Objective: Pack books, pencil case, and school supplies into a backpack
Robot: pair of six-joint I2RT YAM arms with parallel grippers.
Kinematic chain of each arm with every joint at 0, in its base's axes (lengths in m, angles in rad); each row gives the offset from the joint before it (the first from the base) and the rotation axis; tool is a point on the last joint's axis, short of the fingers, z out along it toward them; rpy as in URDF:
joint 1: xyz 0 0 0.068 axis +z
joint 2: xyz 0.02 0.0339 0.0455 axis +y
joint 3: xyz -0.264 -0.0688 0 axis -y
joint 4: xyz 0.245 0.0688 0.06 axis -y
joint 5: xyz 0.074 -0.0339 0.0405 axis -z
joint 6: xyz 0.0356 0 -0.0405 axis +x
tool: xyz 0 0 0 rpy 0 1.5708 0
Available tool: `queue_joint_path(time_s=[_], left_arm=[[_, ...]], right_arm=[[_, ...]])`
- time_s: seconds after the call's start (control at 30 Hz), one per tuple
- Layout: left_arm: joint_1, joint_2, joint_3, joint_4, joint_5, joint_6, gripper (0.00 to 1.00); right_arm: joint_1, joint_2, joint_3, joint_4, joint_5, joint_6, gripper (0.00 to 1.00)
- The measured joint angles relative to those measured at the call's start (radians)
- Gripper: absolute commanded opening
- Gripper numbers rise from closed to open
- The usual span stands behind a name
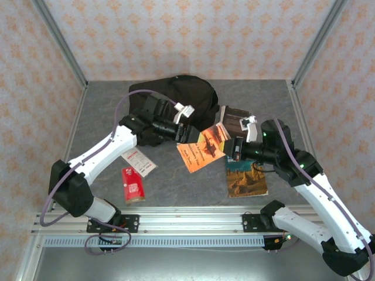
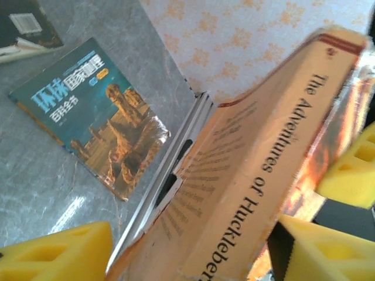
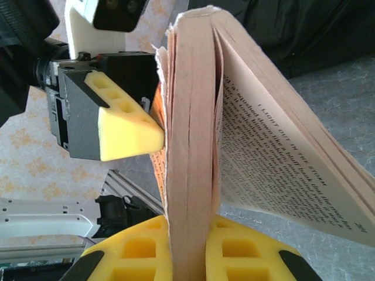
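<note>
**Right gripper clamping the orange paperback in front of the backpack**

I am looking down at the black backpack (image 1: pixel 170 93), which is lying slumped at the far middle of the grey table (image 1: pixel 99 117), just behind the left arm's wrist. Nearer to me, the larger book with desert rocks (image 1: pixel 246 177) is lying flat under the right arm. From the left wrist camera I am reading big white Chinese characters across its teal top, 环球国家地理.

Between the arms, the orange book (image 1: pixel 202 149) is hanging above the table, tilted. The left gripper (image 1: pixel 188 136) is closing on its far-left edge, and the right gripper (image 1: pixel 235 147) is pinching its right edge. Only the right is closed down to the thickness of what it is gripping. In the right wrist view, a wad of pages is sitting squeezed between the yellow pads (image 3: pixel 240 249). The rest of the leaves are fanning open to the right, their print too tilted for me to read surely. The spine is showing "The Adventures of Huckleber", cut off at the frame edge.

The black book (image 1: pixel 233 119) is lying beside the backpack, partly hidden by the right wrist. Its barcode label is showing in the left wrist view.

On the left, the white-and-red card (image 1: pixel 139 161) and the red packet (image 1: pixel 133 185) are lying near each other. Their lettering is too small to make out.
</note>
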State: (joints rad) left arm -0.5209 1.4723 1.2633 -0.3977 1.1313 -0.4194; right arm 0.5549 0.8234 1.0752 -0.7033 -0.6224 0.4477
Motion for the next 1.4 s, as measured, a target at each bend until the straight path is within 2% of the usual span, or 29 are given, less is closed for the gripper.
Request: queue_joint_path(time_s=[0.23, 0.27, 0.33, 0.43, 0.47, 0.6, 0.77, 1.0, 1.2, 1.4], left_arm=[[-0.001, -0.046, -0.003, 0.09, 0.044, -0.031, 0.08], [-0.001, -0.05, -0.003, 0.092, 0.044, -0.035, 0.03], [-0.001, -0.051, -0.003, 0.099, 0.039, -0.043, 0.0], [-0.001, -0.051, -0.004, 0.095, 0.032, -0.054, 0.0], [-0.001, -0.053, -0.004, 0.088, 0.027, -0.05, 0.0], [-0.001, -0.076, -0.004, 0.033, 0.002, -0.013, 0.0], [-0.022, -0.15, -0.026, 0.025, 0.01, 0.022, 0.0], [-0.111, -0.241, -0.028, -0.026, 0.05, 0.101, 0.0], [-0.136, -0.283, -0.028, -0.082, 0.067, 0.161, 0.0], [-0.14, -0.28, -0.027, -0.09, 0.066, 0.168, 0.0]], right_arm=[[-0.002, 0.037, 0.017, -0.025, 0.077, 0.0, 0.08], [-0.002, 0.042, 0.02, -0.025, 0.088, 0.0, 0.16], [-0.002, 0.05, 0.033, -0.025, 0.114, 0.003, 0.52], [-0.006, 0.065, 0.077, -0.033, 0.208, -0.004, 0.97], [-0.007, 0.069, 0.093, -0.04, 0.237, -0.01, 0.99], [-0.008, 0.072, 0.145, -0.072, 0.284, -0.06, 0.99], [-0.008, 0.072, 0.168, -0.084, 0.193, -0.119, 0.99], [-0.008, 0.075, 0.166, -0.083, -0.042, -0.164, 0.99], [-0.008, 0.049, 0.122, -0.032, -0.263, -0.159, 0.77], [-0.008, 0.008, 0.039, 0.019, -0.399, -0.113, 0.77]])
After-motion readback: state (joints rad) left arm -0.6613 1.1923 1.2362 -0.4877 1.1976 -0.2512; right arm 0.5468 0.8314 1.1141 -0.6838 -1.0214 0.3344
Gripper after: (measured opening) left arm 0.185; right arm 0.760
